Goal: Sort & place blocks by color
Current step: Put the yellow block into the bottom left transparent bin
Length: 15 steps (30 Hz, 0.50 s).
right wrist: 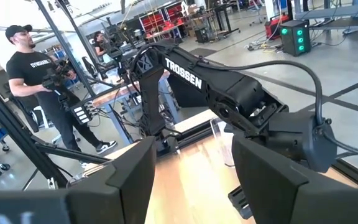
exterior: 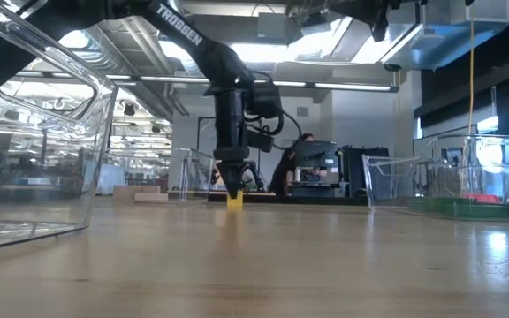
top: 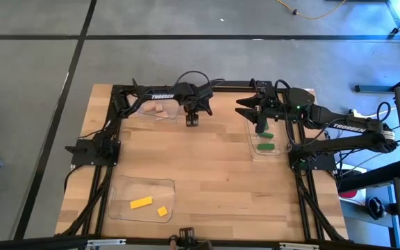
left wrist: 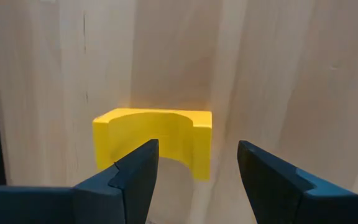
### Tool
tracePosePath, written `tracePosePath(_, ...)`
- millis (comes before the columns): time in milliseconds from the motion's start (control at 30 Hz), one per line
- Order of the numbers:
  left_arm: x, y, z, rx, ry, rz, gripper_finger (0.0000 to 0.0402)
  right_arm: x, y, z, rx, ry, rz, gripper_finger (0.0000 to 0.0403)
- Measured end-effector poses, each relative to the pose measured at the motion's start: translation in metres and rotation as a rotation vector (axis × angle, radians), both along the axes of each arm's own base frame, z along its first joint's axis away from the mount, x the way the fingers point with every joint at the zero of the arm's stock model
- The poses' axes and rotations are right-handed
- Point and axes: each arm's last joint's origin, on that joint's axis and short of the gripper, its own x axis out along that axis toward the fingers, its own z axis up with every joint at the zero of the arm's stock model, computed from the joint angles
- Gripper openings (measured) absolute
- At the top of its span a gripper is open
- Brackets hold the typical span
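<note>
Fingers (left wrist: 129, 180) of the left gripper (left wrist: 194, 177) stand apart, astride a yellow arch-shaped block (left wrist: 151, 140) resting on the bare wooden table (left wrist: 291, 74); the block lies just beyond and between the fingertips, not yet clamped. Low view: left gripper (exterior: 234, 181) pointing straight down over the same yellow block (exterior: 235, 200). Step in hand, as judged: picking up the yellow piece. Next move calls for a slight further descent so both fingers bracket the block's sides, then closure, then carriage to the near clear tray (top: 117, 201), which already holds two yellow blocks (top: 141, 203). Farther off, at the table's far left, a tray holds tan blocks (top: 155, 108). Right gripper (top: 261, 123) waits above the right-hand tray (top: 252, 149) containing green blocks (top: 267, 146); its fingers (right wrist: 129, 174), seen in the right wrist view, stand apart and hold nothing. Beyond the table, a person (right wrist: 42, 93) stands in the room
</note>
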Motion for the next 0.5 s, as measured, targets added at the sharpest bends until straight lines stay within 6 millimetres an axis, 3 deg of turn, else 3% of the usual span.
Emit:
tracePosePath(267,0.0015,-0.0055,-0.0096,0.067,0.02,-0.06,0.0177,0.0,0.0,0.0,0.0,0.0,0.0,0.0214)
tracePosePath(500,0.0057,-0.0077,-0.0088,0.071,-0.012,-0.07,0.0068,0.0,0.0,0.0,0.0,0.0,0.001,0.0214)
